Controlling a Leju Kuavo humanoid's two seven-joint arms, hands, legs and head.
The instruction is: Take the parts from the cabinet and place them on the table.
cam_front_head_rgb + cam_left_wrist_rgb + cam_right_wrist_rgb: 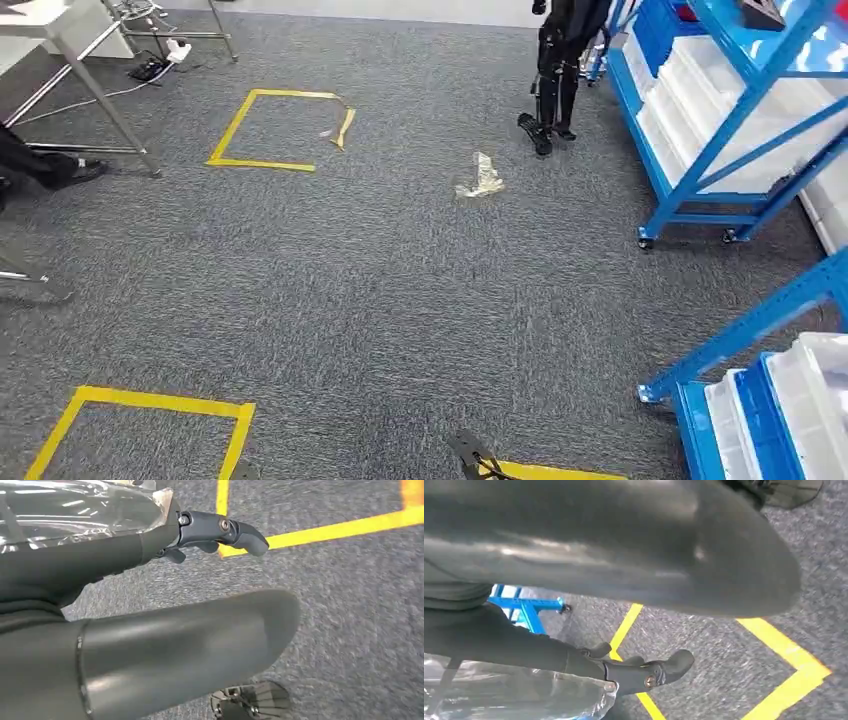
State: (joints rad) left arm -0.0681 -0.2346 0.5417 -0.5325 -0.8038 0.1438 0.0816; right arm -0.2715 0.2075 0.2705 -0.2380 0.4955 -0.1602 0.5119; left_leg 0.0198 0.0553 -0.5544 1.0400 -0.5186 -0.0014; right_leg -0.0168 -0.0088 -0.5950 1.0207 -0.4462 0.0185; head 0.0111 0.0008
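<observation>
Down at its sides, the robot carries nothing in its clear-wrapped hands: left hand (150,540) and right hand (589,672) are each empty, fingers stretched out past the wrap over open floor. Ahead it's just carpet with yellow tape squares (280,130). Farther right, the blue racks (720,120) hold white bins; table legs (100,90) sit far left.

My left hand (150,645) shows a thick matte-grey thumb; beyond it, dark fingers (225,532) with a round silver screw. My right hand (634,545) looks identical.
</observation>
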